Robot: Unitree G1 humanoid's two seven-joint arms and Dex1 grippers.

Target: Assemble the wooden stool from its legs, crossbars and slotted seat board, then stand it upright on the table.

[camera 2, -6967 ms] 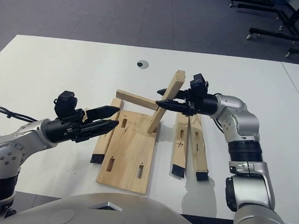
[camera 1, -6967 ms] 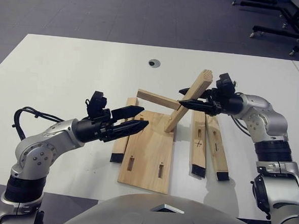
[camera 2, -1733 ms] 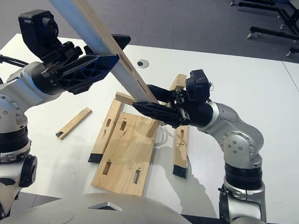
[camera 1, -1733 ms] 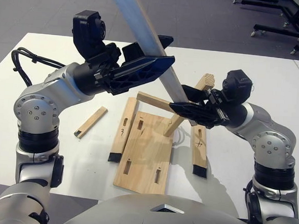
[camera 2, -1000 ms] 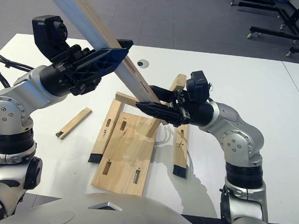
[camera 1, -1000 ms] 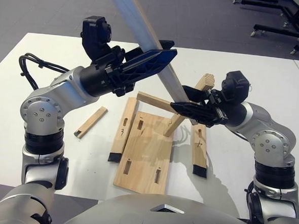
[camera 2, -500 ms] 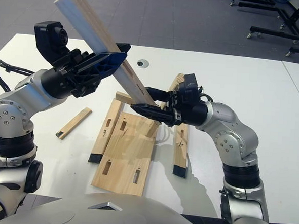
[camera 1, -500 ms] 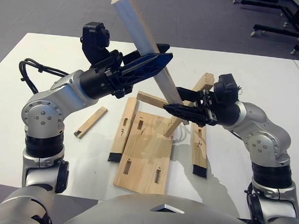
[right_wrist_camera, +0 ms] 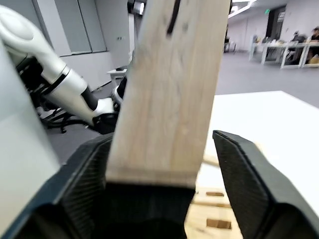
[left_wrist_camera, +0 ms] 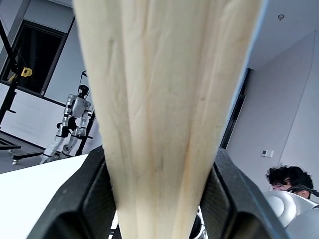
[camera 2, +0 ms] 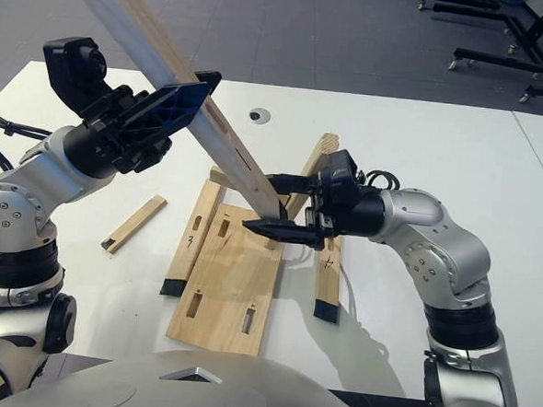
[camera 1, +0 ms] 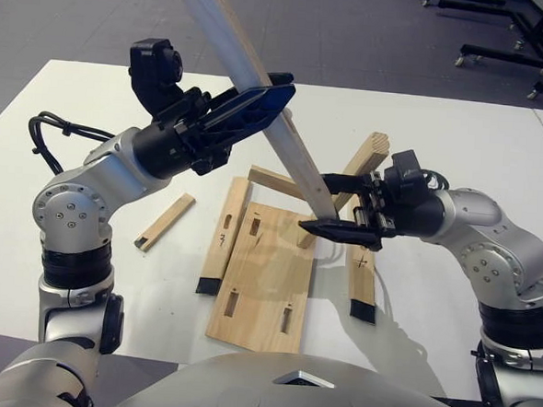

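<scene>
The table (camera 1: 102,110) has a plain white top, and a small round grommet (camera 2: 256,116) is set into it near the far edge. Behind the table lies a dark grey floor (camera 1: 356,24). On this floor, at the far right, stand black metal frames on small wheels (camera 1: 498,57).

In the left wrist view, another humanoid robot (left_wrist_camera: 75,124) stands far off in the room, in front of a dark window (left_wrist_camera: 35,59), and a small switch plate (left_wrist_camera: 267,153) is on the grey wall. In the right wrist view, white desks (right_wrist_camera: 279,50) stand far off in the room.
</scene>
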